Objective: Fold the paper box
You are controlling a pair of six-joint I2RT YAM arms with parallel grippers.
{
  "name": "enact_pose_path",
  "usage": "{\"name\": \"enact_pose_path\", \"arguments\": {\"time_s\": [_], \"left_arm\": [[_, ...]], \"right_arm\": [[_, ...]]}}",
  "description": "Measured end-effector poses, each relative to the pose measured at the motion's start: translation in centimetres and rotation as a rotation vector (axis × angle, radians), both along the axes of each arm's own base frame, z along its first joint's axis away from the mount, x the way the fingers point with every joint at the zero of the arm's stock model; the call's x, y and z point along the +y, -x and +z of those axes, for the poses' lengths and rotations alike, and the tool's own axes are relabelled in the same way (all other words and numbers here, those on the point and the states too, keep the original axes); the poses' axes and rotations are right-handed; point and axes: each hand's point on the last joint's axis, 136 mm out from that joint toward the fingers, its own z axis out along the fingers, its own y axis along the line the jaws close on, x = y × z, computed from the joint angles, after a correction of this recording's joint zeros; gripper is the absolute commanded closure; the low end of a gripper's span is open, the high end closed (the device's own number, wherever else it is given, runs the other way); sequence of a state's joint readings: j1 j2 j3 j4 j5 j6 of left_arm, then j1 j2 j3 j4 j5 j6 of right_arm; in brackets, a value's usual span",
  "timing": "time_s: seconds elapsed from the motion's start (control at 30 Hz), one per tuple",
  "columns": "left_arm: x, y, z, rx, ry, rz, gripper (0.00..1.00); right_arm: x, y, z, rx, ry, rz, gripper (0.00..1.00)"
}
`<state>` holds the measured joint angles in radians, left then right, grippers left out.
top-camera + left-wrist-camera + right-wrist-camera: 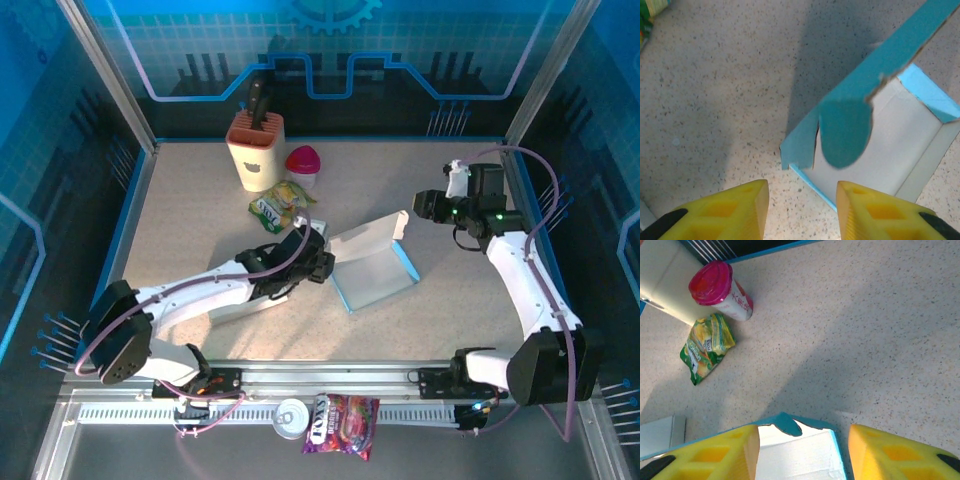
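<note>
The paper box (375,265) lies open on the desk (190,220) right of centre, blue outside, white inside, with its far flap raised. The left claw (322,262) is at the box's left corner; in the left wrist view its fingers (740,210) are partly open and hold nothing. The right claw (422,207) is above the box's far right corner, jaws also partly open and empty. A green snack packet (280,205) lies well behind the box.
</note>
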<state>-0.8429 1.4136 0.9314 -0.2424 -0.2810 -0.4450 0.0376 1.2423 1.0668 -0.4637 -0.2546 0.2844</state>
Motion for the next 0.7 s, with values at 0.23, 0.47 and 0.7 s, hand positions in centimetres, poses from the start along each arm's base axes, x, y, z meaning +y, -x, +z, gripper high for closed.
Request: {"name": "enact_pose_path", "arguments": {"time_s": [0.23,0.47,0.7], "left_arm": [[-0.9,-1.0,-0.4,-0.008,-0.043,-0.024,0.72],[-0.9,-1.5,-1.0,-0.015,-0.097,-0.036,0.87],[-0.7,-1.7,-1.0,-0.030,-0.143,-0.057,0.99]], "right_arm": [[0.6,0.3,0.1,-0.004,-0.014,0.040,0.51],[0.9,0.8,1.2,-0.038,-0.025,0.057,0.53],[1.2,1.2,1.3,-0.040,-0.036,0.070,0.53]]}}
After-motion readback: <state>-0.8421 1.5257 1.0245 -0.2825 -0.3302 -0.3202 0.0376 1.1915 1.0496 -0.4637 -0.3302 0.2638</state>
